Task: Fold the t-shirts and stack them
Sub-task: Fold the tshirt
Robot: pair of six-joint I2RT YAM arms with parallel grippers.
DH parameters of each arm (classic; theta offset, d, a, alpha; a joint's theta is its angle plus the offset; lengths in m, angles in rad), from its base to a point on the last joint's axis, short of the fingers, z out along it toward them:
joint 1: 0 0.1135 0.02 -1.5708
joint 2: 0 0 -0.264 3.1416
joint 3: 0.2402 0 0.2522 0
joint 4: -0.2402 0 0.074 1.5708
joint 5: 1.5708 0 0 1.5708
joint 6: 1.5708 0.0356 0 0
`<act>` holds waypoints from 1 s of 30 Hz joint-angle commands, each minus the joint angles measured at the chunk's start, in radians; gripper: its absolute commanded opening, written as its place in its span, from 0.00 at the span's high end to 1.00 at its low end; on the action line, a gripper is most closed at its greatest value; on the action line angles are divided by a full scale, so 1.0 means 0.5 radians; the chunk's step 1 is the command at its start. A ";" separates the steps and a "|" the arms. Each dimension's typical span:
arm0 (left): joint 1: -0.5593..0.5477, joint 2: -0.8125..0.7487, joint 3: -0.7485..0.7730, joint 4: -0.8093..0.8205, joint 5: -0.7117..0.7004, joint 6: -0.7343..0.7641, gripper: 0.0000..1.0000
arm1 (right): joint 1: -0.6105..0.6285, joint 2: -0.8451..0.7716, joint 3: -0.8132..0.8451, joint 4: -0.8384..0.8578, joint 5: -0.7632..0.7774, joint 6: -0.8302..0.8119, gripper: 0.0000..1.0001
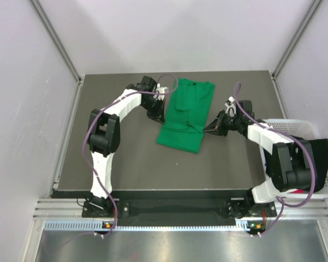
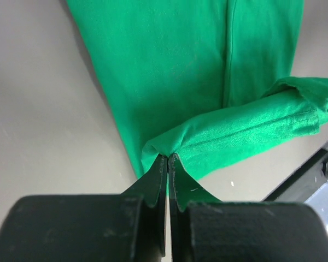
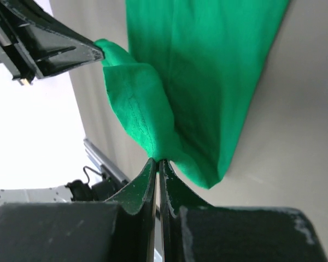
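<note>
Lying on the dark surface [image 1: 126, 164], a bit past its middle, the green t-shirt [image 1: 186, 123] makes a long, narrow shape. Its long way runs from the far edge toward the arms and leans a little to the left as it comes near. The neck end is the far end.

The white basket [image 1: 295, 126] sits at the right edge of the surface, with a black t-shirt [image 1: 320, 155] bunched in it.

The left arm [image 1: 101, 136] goes up, bends, and reaches across to the shirt's left edge. The right arm [image 1: 287, 161] bends low and reaches to the shirt's right edge.

The left hand [image 2: 168, 164] has its fingers pressed together on a green fold. The right hand [image 3: 157, 162] pinches a green fold too.

Bare surface lies open on the near side of the shirt and to its left.
</note>
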 commanded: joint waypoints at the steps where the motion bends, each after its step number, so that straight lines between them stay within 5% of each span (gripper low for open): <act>1: 0.002 0.048 0.163 0.009 0.037 0.023 1.00 | -0.042 0.057 0.139 0.062 0.011 -0.073 1.00; 24: 0.002 0.285 0.528 0.052 -0.079 -0.011 1.00 | -0.094 0.361 0.399 0.142 0.038 -0.135 1.00; 27: -0.001 0.291 0.581 0.040 -0.125 0.038 0.85 | -0.094 0.370 0.430 0.142 0.017 -0.138 0.82; 28: 0.002 0.291 0.629 0.028 -0.159 0.053 0.68 | -0.097 0.355 0.436 0.151 0.011 -0.141 0.78; 30: 0.002 0.282 0.688 0.000 -0.269 0.078 0.65 | -0.100 0.324 0.443 0.142 0.011 -0.159 0.70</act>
